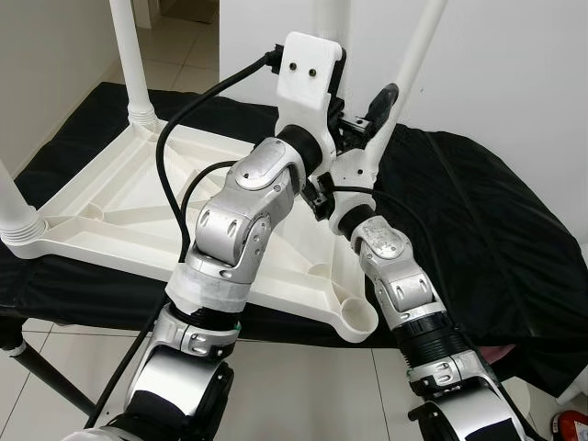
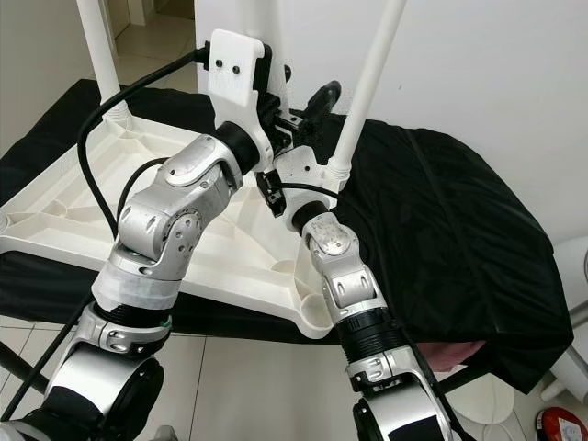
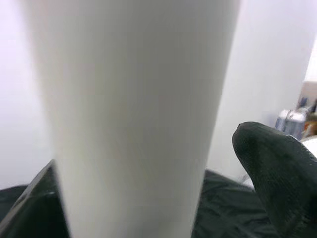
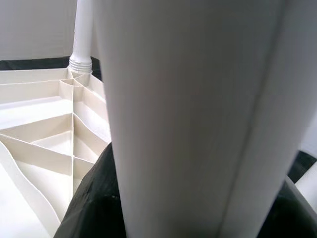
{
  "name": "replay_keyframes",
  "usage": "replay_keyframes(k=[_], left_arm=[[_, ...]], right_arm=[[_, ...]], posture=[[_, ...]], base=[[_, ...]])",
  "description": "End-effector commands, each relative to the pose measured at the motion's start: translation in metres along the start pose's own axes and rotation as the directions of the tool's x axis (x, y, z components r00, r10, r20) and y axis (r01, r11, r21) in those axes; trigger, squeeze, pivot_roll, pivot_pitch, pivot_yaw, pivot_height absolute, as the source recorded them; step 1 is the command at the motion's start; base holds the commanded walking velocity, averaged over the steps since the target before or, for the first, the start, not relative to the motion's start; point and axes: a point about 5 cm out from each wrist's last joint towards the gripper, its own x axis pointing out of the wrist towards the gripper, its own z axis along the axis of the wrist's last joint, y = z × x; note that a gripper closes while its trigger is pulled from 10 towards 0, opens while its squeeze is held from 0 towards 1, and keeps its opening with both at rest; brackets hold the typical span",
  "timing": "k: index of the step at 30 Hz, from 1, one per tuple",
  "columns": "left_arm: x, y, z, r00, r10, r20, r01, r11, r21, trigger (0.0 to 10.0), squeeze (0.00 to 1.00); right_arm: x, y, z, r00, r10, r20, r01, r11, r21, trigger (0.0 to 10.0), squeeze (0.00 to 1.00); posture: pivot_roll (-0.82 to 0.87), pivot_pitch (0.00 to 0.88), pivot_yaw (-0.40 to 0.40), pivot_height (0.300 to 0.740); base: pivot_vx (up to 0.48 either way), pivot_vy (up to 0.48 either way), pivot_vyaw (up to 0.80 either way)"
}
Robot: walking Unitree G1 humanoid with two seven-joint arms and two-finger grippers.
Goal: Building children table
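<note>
Tabletop [image 1: 138, 197]: we saw it lying upside down, ribbed underside up, on a black cloth [image 1: 478, 230] spread over a low stand.
Legs: three stood upright in corner sockets, one at the far left [image 1: 131, 60], one at the near left [image 1: 14, 207], one at the far right [image 1: 418, 55]; the near right socket [image 1: 356, 322] held none.
Left claw [image 3: 148, 213]: we found it raised at the far right corner, its fingers [image 3: 277, 173] parted on either side of a white leg [image 3: 133, 114], which lay between them; whether they pressed on it we could not tell.
Right claw [image 4: 188, 218]: it reached in at the same corner, just beneath the left one, with a white leg [image 4: 193, 114] lying close along its fingers; we could not tell how far they stood apart or whether they gripped.
Floor [image 1: 303, 386]: pale tiles lay near us.
</note>
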Motion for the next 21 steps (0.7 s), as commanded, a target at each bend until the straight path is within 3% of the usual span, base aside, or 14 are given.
replay_keyframes(k=[1, 7, 11, 14, 15, 17, 21], left_arm=[[-0.003, -0.002, 0.007, 0.997, -0.067, 0.031, 0.067, 0.998, -0.017, 10.0, 0.00], [-0.011, 0.017, 0.014, 0.998, -0.020, 0.063, 0.023, 0.999, -0.045, 10.0, 0.00], [-0.025, 0.046, 0.017, 0.994, 0.087, 0.063, -0.088, 0.996, 0.000, 10.0, 0.00], [-0.030, 0.055, 0.017, 0.991, 0.119, 0.057, -0.120, 0.993, 0.022, 10.0, 0.00], [-0.039, 0.071, 0.019, 0.984, 0.174, 0.044, -0.176, 0.981, 0.075, 10.0, 0.00], [-0.055, 0.097, 0.021, 0.965, 0.261, 0.025, -0.262, 0.953, 0.152, 10.0, 0.00], [-0.068, 0.112, 0.021, 0.951, 0.308, 0.003, -0.302, 0.931, 0.207, 10.0, 0.00]], right_arm=[[-0.001, -0.007, -0.005, 0.999, -0.041, -0.025, 0.042, 0.999, 0.021, 10.0, 0.00], [-0.003, -0.010, -0.008, 0.996, -0.074, -0.040, 0.076, 0.996, 0.050, 10.0, 0.00], [-0.007, -0.017, -0.013, 0.986, -0.157, -0.059, 0.164, 0.979, 0.123, 10.0, 0.00], [-0.008, -0.020, -0.015, 0.978, -0.195, -0.069, 0.203, 0.967, 0.155, 10.0, 0.00], [-0.011, -0.027, -0.017, 0.965, -0.247, -0.089, 0.260, 0.946, 0.196, 10.0, 0.00], [-0.016, -0.039, -0.021, 0.946, -0.305, -0.110, 0.321, 0.928, 0.188, 10.0, 0.00], [-0.020, -0.045, -0.024, 0.940, -0.319, -0.118, 0.337, 0.922, 0.193, 10.0, 0.00]], posture=[[0.05, 0.000, -0.137, 0.740], [0.06, 0.000, -0.137, 0.740], [0.06, 0.000, -0.138, 0.740], [0.06, 0.000, -0.138, 0.740], [0.06, 0.000, -0.141, 0.740], [0.06, 0.000, -0.140, 0.740], [0.06, 0.000, -0.138, 0.740]], base=[[0.000, 0.000, 0.00], [0.000, 0.000, 0.00], [0.000, 0.000, 0.00], [0.000, 0.000, 0.00], [0.000, 0.000, 0.00], [0.000, 0.000, 0.00], [0.000, 0.000, 0.00]])
